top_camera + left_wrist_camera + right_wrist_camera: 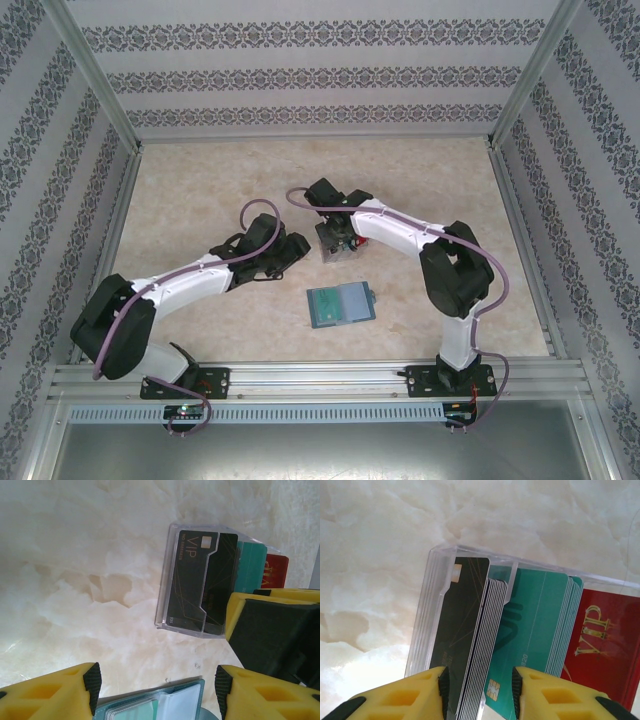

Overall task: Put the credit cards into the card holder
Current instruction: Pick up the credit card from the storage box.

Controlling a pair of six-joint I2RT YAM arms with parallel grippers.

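Holds right gripper (480,690) narrowly parted, no grip evident, astride dark rectangular plastic credit cards (465,630) standing on edge in clear plastic tray (427,605), long edges running away from the jaws. Hangs left gripper (157,682) wide over bare table near teal-blue leather-like card holder (150,705), lying open nearer the bases.

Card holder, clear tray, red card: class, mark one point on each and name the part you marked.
card holder (341,304), top external view, middle of its open face
clear tray (426,620), right wrist view, its left side wall
red card (605,645), right wrist view, middle of its printed face
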